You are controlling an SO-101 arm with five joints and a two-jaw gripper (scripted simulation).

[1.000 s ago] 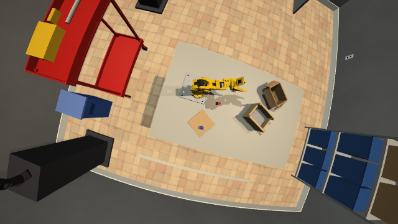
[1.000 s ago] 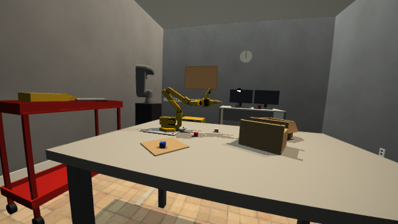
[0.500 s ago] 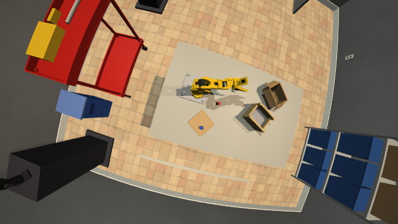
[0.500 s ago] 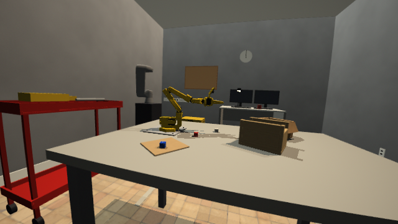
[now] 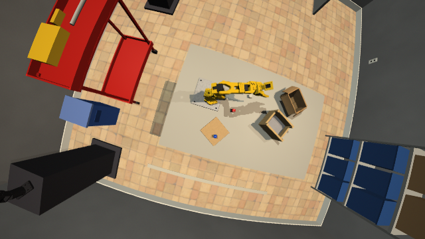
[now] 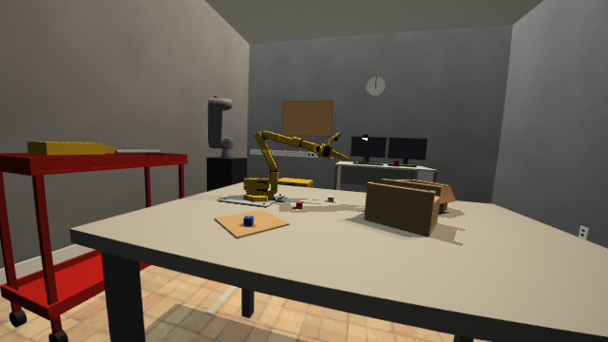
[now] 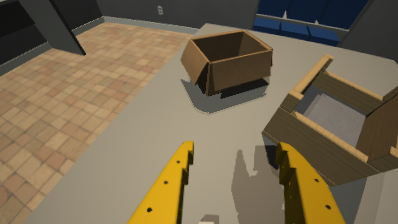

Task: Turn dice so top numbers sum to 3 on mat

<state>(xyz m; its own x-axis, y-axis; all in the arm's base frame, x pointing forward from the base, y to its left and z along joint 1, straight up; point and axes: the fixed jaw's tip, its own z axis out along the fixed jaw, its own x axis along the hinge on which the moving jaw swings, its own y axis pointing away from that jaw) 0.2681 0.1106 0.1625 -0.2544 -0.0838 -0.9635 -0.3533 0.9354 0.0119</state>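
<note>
The blue die (image 5: 214, 136) (image 6: 248, 220) sits on the tan square mat (image 5: 215, 123) (image 6: 268, 218). The red die (image 5: 233, 110) (image 6: 299, 205) lies on the bare table between the mat and the arm. The white die (image 5: 250, 95) (image 6: 331, 199) lies on the table by the arm's forward part; a sliver of it shows in the wrist view (image 7: 208, 219) at the bottom edge. The numbers on the dice are too small to read. My gripper (image 5: 270, 90) (image 6: 344, 146) (image 7: 235, 145) is open and empty, raised high above the table, beyond the white die.
A cardboard box (image 5: 293, 102) (image 7: 240, 71) stands ahead of the gripper near the table's far end. A wooden box (image 5: 268, 129) (image 6: 401, 207) (image 7: 310, 145) with a grey floor inside stands beside it, nearer the mat's side. The arm's base plate (image 5: 200, 89) is behind the dice.
</note>
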